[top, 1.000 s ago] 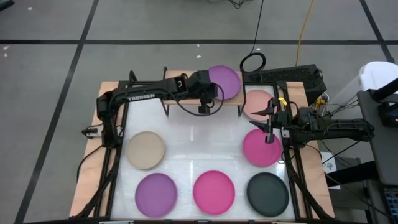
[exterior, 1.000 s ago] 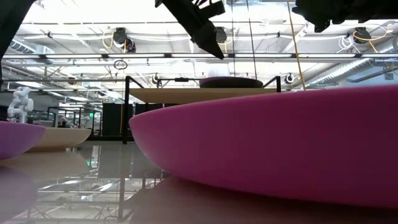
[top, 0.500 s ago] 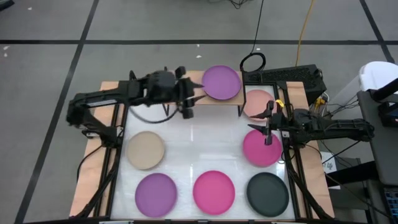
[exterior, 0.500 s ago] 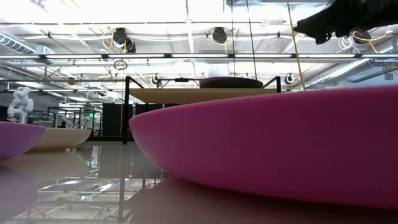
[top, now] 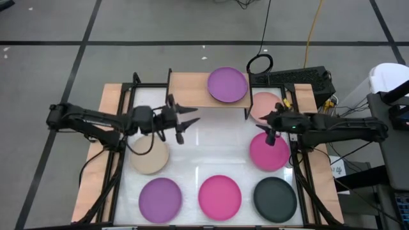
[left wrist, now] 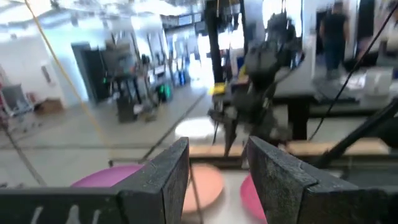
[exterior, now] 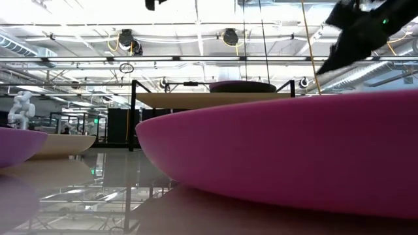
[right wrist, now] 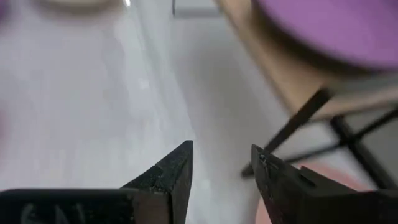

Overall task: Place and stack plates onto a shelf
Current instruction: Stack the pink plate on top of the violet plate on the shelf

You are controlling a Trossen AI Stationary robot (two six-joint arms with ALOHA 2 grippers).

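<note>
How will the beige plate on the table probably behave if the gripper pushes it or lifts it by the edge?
The beige plate looks flat and matte, lying on a glossy white table, so a sideways push would probably slide it, not roll or tip it. It keeps a clean round shape with a shallow raised rim, so it is likely stiff. Lifted by one edge, it may tilt in the open left gripper.

a purple plate [top: 227, 85] is sitting on the light wooden shelf [top: 188, 89]. on the white table [top: 211, 144] are lying a pale pink plate [top: 261, 105], a beige plate [top: 149, 155], two magenta plates [top: 219, 195], another purple plate [top: 160, 198] and a dark grey plate [top: 275, 199].
</note>
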